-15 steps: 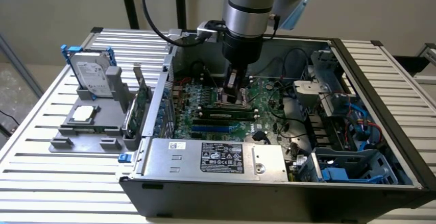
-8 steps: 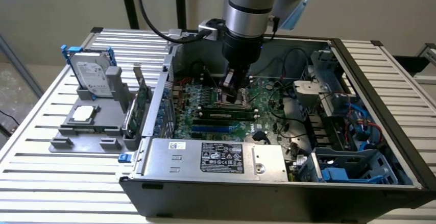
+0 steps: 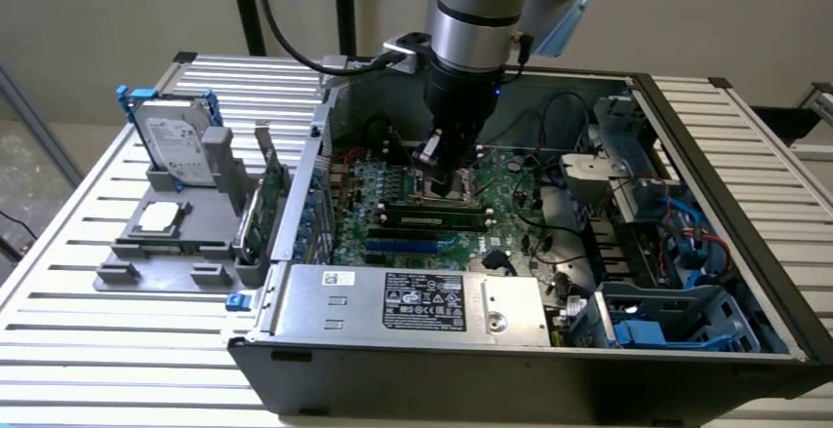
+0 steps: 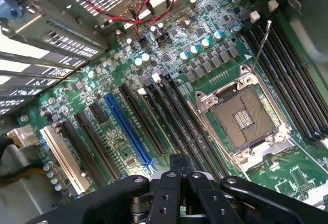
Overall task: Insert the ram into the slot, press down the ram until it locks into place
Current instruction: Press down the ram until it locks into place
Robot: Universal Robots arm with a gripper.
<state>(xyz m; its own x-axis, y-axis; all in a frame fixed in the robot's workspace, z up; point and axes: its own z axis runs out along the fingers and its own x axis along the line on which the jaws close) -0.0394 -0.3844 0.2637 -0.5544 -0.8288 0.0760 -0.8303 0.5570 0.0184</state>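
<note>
You have the arm reaching down into the open computer case, with the gripper low over the motherboard, just beside the empty CPU socket. In the wrist view the gripper has its two black fingers pressed together, and you can see nothing held between them.

The ram lies flat-edged in a slot on the board, directly on the camera side of the gripper in the exterior view, a dark green stick with a pale label. Whether it is fully clicked in, you cannot tell. In the wrist view, long black memory slots run in a parallel group past the CPU socket, with the fingertips right over their near end; a blue expansion connector sits alongside them.

Outside the case, toward the exterior view's left, a hard drive stands in a grey holder on the slatted table.
</note>
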